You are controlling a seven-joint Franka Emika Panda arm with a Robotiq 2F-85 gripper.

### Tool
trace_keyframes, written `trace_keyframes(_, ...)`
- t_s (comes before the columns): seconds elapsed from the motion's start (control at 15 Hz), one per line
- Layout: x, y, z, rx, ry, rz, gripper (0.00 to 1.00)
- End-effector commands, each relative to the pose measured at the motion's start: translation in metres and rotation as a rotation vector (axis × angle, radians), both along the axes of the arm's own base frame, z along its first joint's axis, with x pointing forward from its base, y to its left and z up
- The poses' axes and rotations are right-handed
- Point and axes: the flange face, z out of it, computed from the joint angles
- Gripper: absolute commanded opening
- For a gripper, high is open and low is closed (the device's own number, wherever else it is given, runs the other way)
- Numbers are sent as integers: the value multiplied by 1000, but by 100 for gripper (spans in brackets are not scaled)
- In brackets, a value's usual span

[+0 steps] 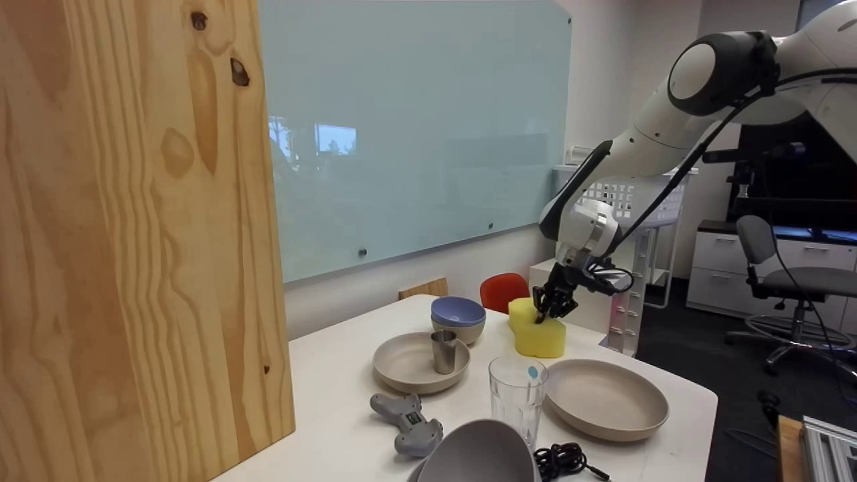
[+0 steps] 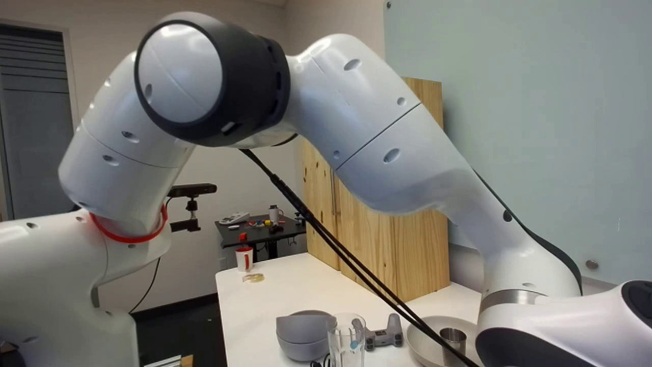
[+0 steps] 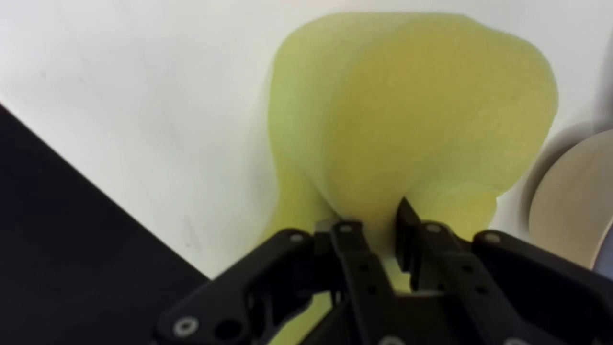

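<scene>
Gripper (image 1: 539, 318) closed on yellow sponge (image 1: 541, 340), pinching its narrow waist. In an exterior view, sponge lies near bench's (image 1: 328, 381) far edge, between stacked bowls (image 1: 458, 323) and shallow beige plate (image 1: 606, 399).

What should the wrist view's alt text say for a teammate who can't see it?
Gripper closed on the narrow middle of a yellow sponge against a white tabletop. Part of a beige bowl with a blue bowl inside it shows at the right edge; beyond the tabletop, the lower left is dark.
</scene>
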Motion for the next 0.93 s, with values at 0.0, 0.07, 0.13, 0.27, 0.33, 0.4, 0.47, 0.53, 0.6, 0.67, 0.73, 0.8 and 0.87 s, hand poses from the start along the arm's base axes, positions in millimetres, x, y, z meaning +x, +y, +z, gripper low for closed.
trace_keyframes(0.0, 17, 22, -15, 21, 16, 68, 5)
trace_keyframes(0.07, 18, 30, -13, 26, 16, 80, 5)
trace_keyframes(0.13, 19, 36, -13, 29, 17, 89, 5)
trace_keyframes(0.27, 19, 43, -15, 42, 24, 84, 5)
trace_keyframes(0.33, 16, 43, -17, 46, 28, 78, 5)
trace_keyframes(0.4, 12, 41, -19, 49, 31, 69, 5)
trace_keyframes(0.47, 6, 39, -20, 52, 38, 56, 5)
trace_keyframes(0.53, -1, 37, -23, 63, 48, 37, 5)
trace_keyframes(0.6, -7, 36, -26, 78, 55, 23, 5)
trace_keyframes(0.67, -15, 33, -28, 94, 65, 0, 5)
trace_keyframes(0.73, -22, 29, -29, 99, 75, -21, 5)
trace_keyframes(0.8, -31, 19, -28, 95, 78, -51, 5)
trace_keyframes(0.87, -38, 8, -25, 85, 79, -76, 5)
